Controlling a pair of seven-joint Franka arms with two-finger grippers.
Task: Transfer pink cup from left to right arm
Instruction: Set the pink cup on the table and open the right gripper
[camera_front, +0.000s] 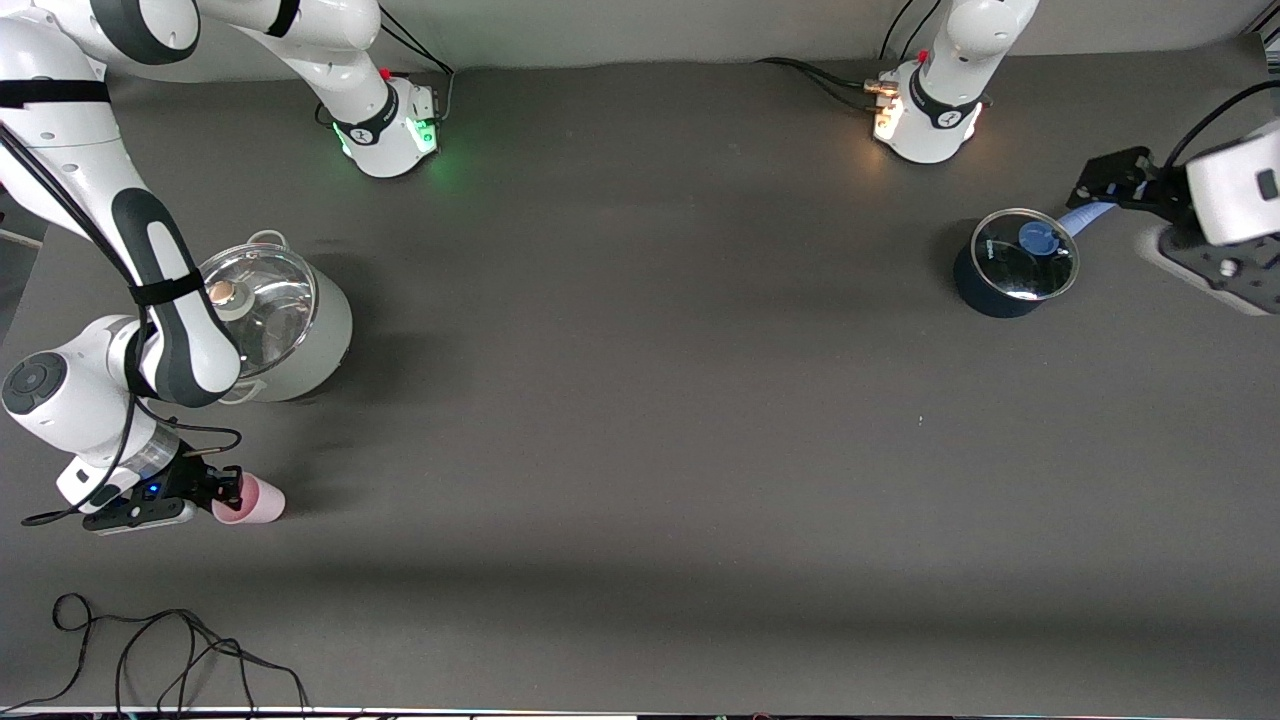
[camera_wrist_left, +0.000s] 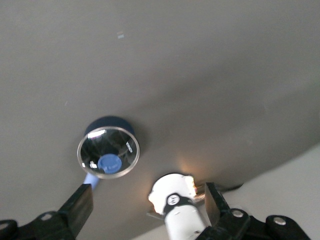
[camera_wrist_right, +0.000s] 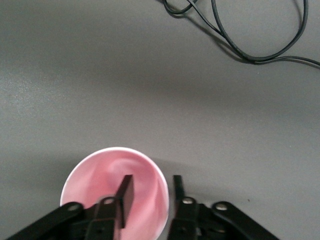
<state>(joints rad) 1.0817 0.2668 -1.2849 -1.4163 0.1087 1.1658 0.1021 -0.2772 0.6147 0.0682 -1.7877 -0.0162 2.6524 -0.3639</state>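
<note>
**One pink cup being let go by the right gripper, two lidded pots on the tabletop**

There is one pink cup (camera_front: 250, 500), and it sits at the right arm's end of the tabletop (camera_front: 640, 400), nearer to the front camera than the large pot. The right gripper (camera_front: 222, 492) is at the cup's rim. In the right wrist view one finger (camera_wrist_right: 125, 192) reaches inside the cup (camera_wrist_right: 100, 175) and the other stands just outside its wall, and the fingers are opening to let go of the rim with the wall between them. The cup's base appears to be at or just above the tabletop; which cannot be told.

There are two pots, each with a glass lid. The large pale grey pot (camera_front: 300, 330) stands at the right arm's end, partly hidden by the right arm's forearm; its lid has a copper-coloured knob (camera_front: 222, 293). The small dark blue saucepan (camera_front: 1010, 265) stands at the left arm's end, with a blue knob on its lid and a light blue handle (camera_front: 1085, 218).

The left gripper (camera_front: 1105, 185) hangs over the tip of that handle. In the left wrist view its two fingers (camera_wrist_left: 80, 205) are spread wide apart and hold nothing, with the saucepan (camera_wrist_left: 108, 152) visible between them.

One loose black cable (camera_front: 180, 650) lies coiled on the tabletop close to the front camera.
</note>
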